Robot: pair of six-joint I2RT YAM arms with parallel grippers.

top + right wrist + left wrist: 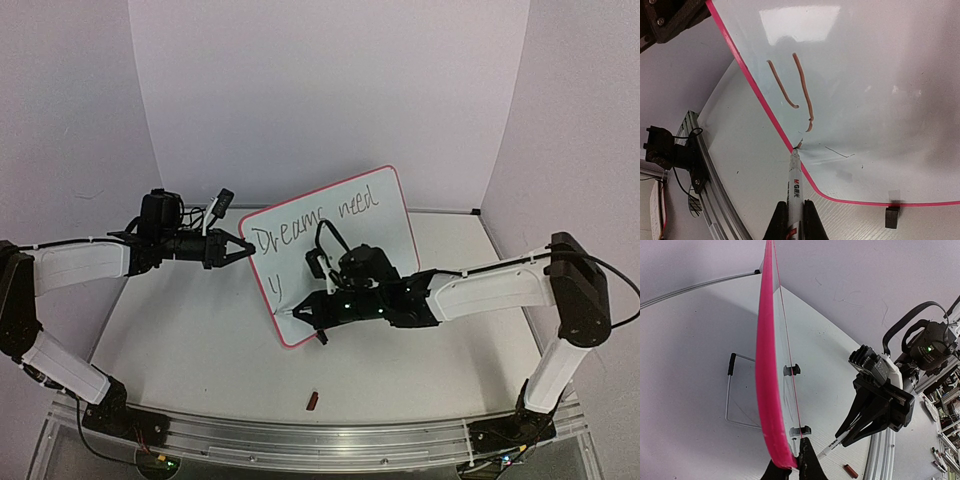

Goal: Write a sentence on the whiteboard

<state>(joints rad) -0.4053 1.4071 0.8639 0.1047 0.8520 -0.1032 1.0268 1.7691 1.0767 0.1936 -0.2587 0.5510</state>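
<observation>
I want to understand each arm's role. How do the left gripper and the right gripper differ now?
The left gripper clamps the pink frame of the whiteboard; the right gripper holds a marker. The left gripper grips the frame high on one side; the right gripper is lower, with the marker tip at the frame near a bottom corner. Both are shut.

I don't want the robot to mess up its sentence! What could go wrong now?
1. The tip of the marker sits right at the pink frame of the whiteboard, so it might slip off the board or scribble on the frame.
2. Only the left gripper pinches the board, at one edge. A hard push from the right gripper could tip or twist it.
</observation>
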